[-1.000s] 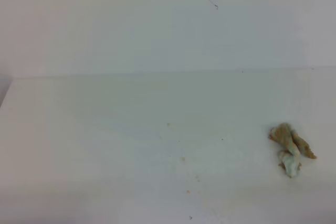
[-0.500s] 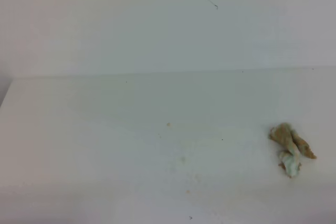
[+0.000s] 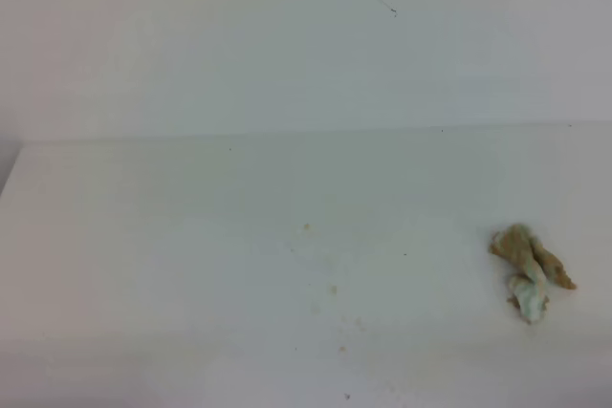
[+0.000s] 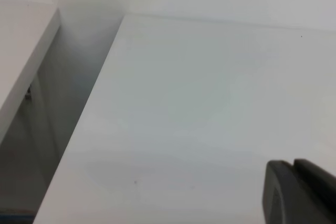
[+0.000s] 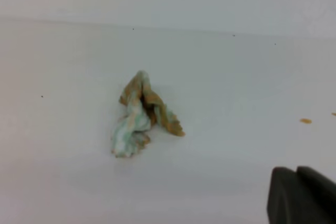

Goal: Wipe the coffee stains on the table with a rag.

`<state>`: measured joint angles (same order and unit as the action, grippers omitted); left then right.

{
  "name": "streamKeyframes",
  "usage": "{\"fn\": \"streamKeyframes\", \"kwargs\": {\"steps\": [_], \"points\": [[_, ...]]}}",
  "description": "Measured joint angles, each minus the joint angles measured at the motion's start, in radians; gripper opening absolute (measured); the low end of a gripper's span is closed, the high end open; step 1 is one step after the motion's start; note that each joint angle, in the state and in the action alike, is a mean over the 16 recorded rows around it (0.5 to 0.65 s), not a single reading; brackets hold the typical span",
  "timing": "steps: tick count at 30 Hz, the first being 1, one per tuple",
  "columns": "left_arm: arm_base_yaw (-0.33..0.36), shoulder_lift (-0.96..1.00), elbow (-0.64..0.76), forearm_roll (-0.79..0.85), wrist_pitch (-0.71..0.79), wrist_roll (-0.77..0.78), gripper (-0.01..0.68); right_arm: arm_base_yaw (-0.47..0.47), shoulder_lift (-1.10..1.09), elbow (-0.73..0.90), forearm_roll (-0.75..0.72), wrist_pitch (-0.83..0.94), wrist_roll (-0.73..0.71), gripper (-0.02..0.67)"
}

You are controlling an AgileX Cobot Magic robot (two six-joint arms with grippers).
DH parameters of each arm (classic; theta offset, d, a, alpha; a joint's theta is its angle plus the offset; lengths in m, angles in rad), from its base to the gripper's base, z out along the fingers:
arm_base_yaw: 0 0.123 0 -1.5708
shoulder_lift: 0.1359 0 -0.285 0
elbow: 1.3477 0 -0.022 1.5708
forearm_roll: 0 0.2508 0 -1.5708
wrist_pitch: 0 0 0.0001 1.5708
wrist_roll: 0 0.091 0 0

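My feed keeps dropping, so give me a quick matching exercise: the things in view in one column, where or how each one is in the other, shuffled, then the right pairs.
1. rag
2. tan specks
3. right gripper
4. table

a. shut, lower right corner of its wrist view
b. plain white, carrying everything
c. crumpled, stained tan, lying free at the right
d. scattered near the middle

Pairs: 1-c, 2-d, 3-a, 4-b

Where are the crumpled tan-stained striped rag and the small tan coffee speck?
Crumpled tan-stained striped rag (image 5: 140, 116): right wrist view, middle of the wad.
Small tan coffee speck (image 5: 305, 121): right wrist view, centre of the speck.
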<state>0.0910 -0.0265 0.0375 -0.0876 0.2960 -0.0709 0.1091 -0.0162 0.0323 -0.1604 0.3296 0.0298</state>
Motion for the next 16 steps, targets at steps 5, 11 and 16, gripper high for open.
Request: {"fn": "streamKeyframes", "kwargs": {"steps": [5,11,16], "points": [[0.0,0.0,0.0,-0.001,0.0,0.0,0.0,0.0,0.001,0.0,0.0,0.0,0.0,-0.003],[0.0,0.0,0.0,-0.001,0.0,0.0,0.0,0.0,0.001,0.0,0.0,0.0,0.0,-0.003],[0.0,0.0,0.0,-0.001,0.0,0.0,0.001,0.0,0.001,0.0,0.0,0.0,0.0,-0.003]]}}
